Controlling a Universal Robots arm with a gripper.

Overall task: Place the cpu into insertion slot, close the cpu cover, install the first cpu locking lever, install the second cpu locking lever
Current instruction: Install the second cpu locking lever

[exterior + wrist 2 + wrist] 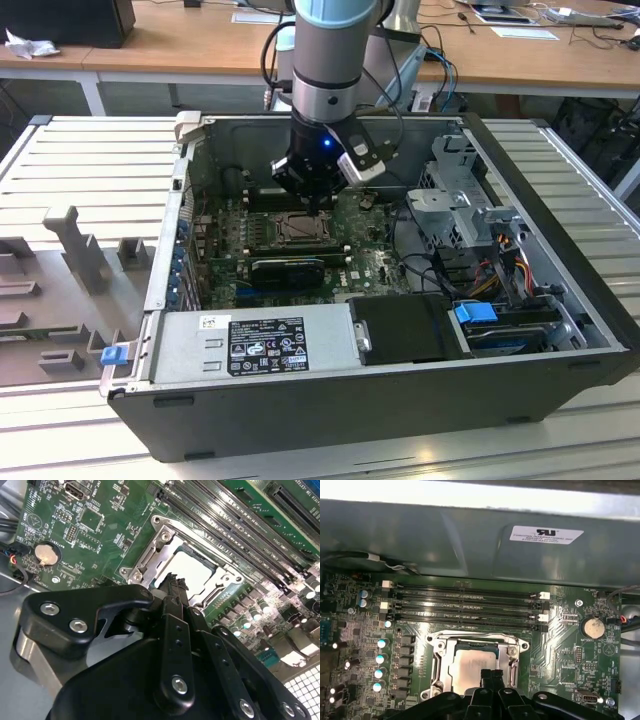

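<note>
Looking into an open tower case [560, 300] lying on its side, motherboard [370, 265] facing up. Arm comes down from above and parks the gripper [318, 205] right over the socket area, a touch toward the far wall of the case.

In the second wrist view: gripper [175, 582] with fingers pressed together into one narrow black tip, nothing pinched between them. Tip sits right at the near edge of the cpu [190, 570], overlapping its rim from this angle; can't say for sure whether touching or hovering just above.

Same deal in the first wrist view: closed fingertips [491, 676] poking up over the lower edge of the cpu [472, 662], pale silvery square lying flat in the insertion slot [470, 645]. So chip already seated, directly under and slightly ahead of the fingertips.

Silvery cpu cover [512, 652] looks folded down around the chip, window framing it, though hard to confirm fully flat. Levers too hard to make out.

Nearby stuff: four long black memory slots [465, 605] just beyond the socket, round coin battery [594, 627] off to one side, row of small capacitors [380, 665] on the other. Grey power supply [260, 340] along the near case wall in the exterior view
</note>
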